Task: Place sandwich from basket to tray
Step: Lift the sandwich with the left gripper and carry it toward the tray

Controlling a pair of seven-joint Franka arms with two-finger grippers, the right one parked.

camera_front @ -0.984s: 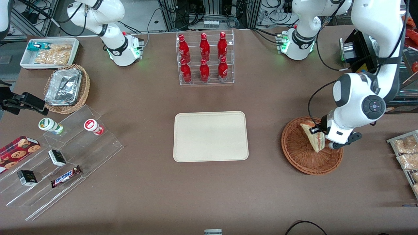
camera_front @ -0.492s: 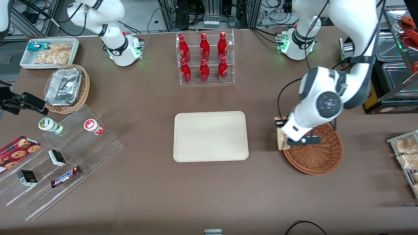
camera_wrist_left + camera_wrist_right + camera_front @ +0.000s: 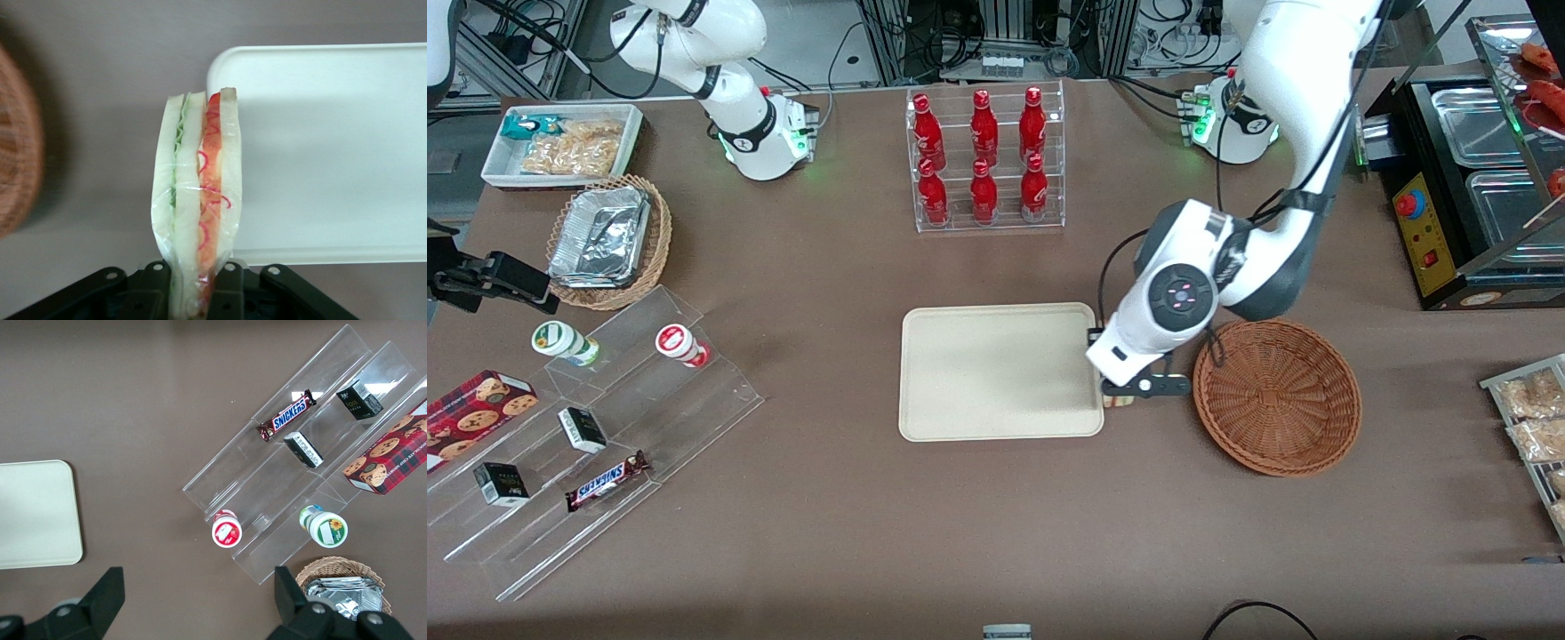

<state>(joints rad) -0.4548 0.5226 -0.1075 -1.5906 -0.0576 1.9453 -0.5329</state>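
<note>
The sandwich [image 3: 197, 200], a plastic-wrapped white wedge with green and red filling, hangs upright with my gripper [image 3: 193, 280] shut on its base. In the front view only a sliver of the sandwich [image 3: 1116, 402] shows under the gripper [image 3: 1119, 396], which hovers above the table at the tray's short edge, between tray and basket. The beige tray [image 3: 1000, 372] lies flat in mid-table with nothing on it; its rounded corner [image 3: 320, 153] sits just beside the sandwich. The round reddish-brown basket [image 3: 1276, 396] holds nothing, and its rim [image 3: 17, 167] shows in the left wrist view.
A clear rack of red bottles [image 3: 984, 160] stands farther from the front camera than the tray. Toward the parked arm's end are acrylic steps with snacks [image 3: 596, 427], a tan basket of foil trays [image 3: 605, 236] and a white bin [image 3: 560, 142]. Bagged snacks [image 3: 1534, 418] lie at the working arm's end.
My gripper lifted the sandwich out of the basket and carried it sideways toward the tray, over the basket rim, to the tray's edge. The basket is left holding nothing.
</note>
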